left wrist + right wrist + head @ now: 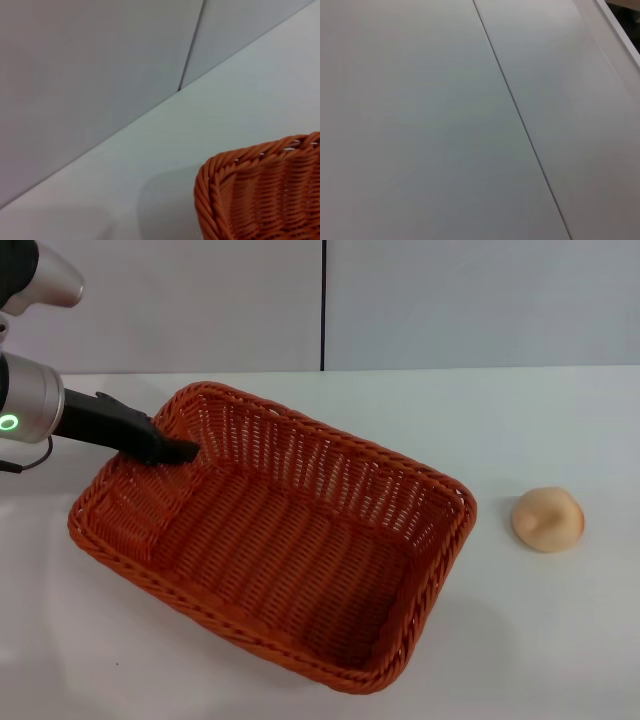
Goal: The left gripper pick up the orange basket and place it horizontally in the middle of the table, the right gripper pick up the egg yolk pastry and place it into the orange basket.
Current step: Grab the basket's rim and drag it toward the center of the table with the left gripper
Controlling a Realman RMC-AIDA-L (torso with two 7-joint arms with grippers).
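The orange basket (280, 540) lies at a diagonal on the white table (560, 640), left of the middle. My left gripper (180, 451) reaches in from the left over the basket's far left rim, its black fingers (150, 440) still partly open on the woven wall there. In the left wrist view one rounded corner of the orange basket (250, 195) shows close by, without the fingers. The egg yolk pastry (547, 519) sits alone on the table to the right of the basket, a short gap from its rim. The right gripper is out of view.
A pale wall with a dark vertical seam (323, 305) stands behind the table's far edge. The right wrist view holds only pale panels and a seam (520, 120). Bare tabletop surrounds the pastry and lies in front of the basket.
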